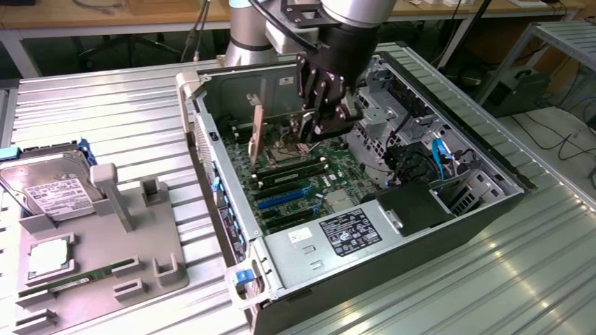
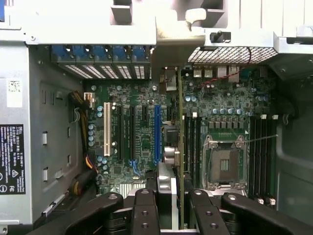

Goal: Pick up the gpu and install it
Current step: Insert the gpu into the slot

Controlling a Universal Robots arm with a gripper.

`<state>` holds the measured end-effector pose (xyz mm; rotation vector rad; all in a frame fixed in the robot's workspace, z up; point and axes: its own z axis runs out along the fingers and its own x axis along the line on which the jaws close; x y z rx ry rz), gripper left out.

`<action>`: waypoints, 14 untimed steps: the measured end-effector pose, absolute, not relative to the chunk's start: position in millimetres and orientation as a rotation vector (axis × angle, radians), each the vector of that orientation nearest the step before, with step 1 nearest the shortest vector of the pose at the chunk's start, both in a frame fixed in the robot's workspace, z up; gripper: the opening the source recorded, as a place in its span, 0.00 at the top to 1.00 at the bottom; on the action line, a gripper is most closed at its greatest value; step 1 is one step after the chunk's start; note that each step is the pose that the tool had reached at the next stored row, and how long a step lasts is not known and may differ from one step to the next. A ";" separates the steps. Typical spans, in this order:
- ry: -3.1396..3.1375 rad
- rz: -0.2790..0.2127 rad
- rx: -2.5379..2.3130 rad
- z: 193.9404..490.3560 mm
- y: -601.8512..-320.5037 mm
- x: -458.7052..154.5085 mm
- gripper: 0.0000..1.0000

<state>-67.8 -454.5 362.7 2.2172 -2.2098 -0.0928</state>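
Jaws pinch the slim dark flat gpu (image 2: 180, 147) edge-on between them inside the open black computer case (image 1: 419, 265), its long axis running straight out from the jaws to its silver bracket (image 2: 168, 56), parallel to the long blue slot (image 2: 157, 132) just beside.

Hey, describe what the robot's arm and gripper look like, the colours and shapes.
The arm is a smooth silver-grey tube. The gripper is black: a blocky body, then jointed link fingers dotted with round screw holes.
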 end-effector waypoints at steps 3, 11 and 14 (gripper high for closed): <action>-2.210 -0.090 2.214 357.0 -454.5 -67.7 0.71; -2.211 -0.085 2.209 343.4 -454.5 -67.7 0.71; -2.211 -0.087 2.208 338.5 -454.7 -67.8 0.71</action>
